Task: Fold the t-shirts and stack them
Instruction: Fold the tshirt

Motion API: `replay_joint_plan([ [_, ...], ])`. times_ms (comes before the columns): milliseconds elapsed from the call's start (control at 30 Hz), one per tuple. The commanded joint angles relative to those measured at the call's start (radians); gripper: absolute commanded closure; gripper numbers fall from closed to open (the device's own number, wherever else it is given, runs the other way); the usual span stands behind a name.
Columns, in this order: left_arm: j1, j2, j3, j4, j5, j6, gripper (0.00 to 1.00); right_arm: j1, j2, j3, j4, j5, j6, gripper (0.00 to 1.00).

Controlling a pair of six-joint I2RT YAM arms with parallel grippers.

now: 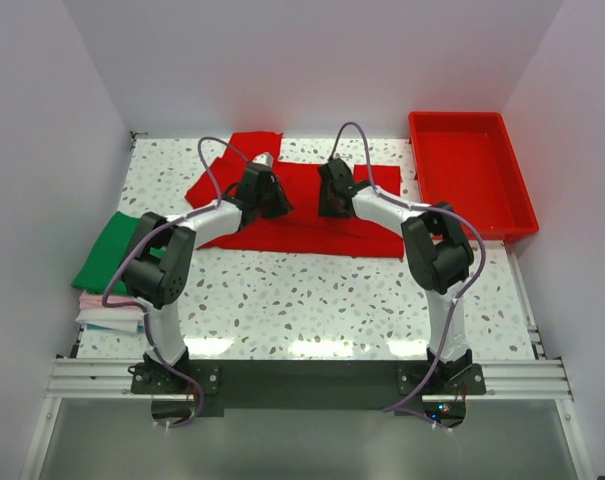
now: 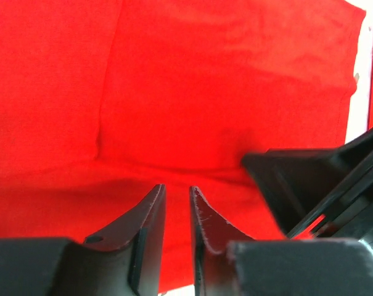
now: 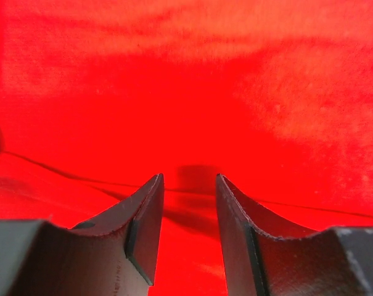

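Note:
A bright red t-shirt (image 1: 302,228) lies spread on the speckled table at the back middle, with a sleeve sticking out at the far left. My left gripper (image 1: 274,200) hovers low over its left part, jaws a narrow gap apart with nothing between them (image 2: 177,191). My right gripper (image 1: 332,200) is over the shirt's middle, open and empty (image 3: 189,179). Red cloth fills both wrist views (image 2: 204,92) (image 3: 248,92). A folded green shirt (image 1: 110,250) tops a stack at the left edge, with pink, white and teal layers (image 1: 110,312) under it.
A rigid red plastic tray (image 1: 472,170) stands at the back right, beside the shirt's right edge. The right arm's dark gripper body (image 2: 322,185) shows close beside my left fingers. White walls enclose the table on three sides.

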Motion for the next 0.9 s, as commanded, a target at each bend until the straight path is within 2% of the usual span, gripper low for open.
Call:
replay_joint_plan([
  [0, -0.009, -0.053, -0.044, 0.008, 0.004, 0.029, 0.75, -0.003, -0.02, 0.061, -0.015, 0.056, -0.025, 0.57],
  [200, -0.027, -0.016, -0.033, -0.001, 0.011, 0.026, 0.82, -0.003, -0.122, 0.017, -0.038, 0.087, -0.029, 0.55],
  [500, -0.052, 0.068, 0.042, -0.044, 0.016, 0.023, 0.83, -0.003, -0.276, -0.166, -0.015, 0.088, -0.019, 0.54],
  [633, -0.053, 0.101, 0.068, -0.044, 0.014, 0.023, 0.82, -0.003, -0.329, -0.223, -0.012, 0.087, -0.017, 0.52],
  [867, -0.053, 0.144, 0.143, -0.053, 0.0, 0.029, 0.72, -0.002, -0.383, -0.316, 0.003, 0.077, -0.023, 0.5],
])
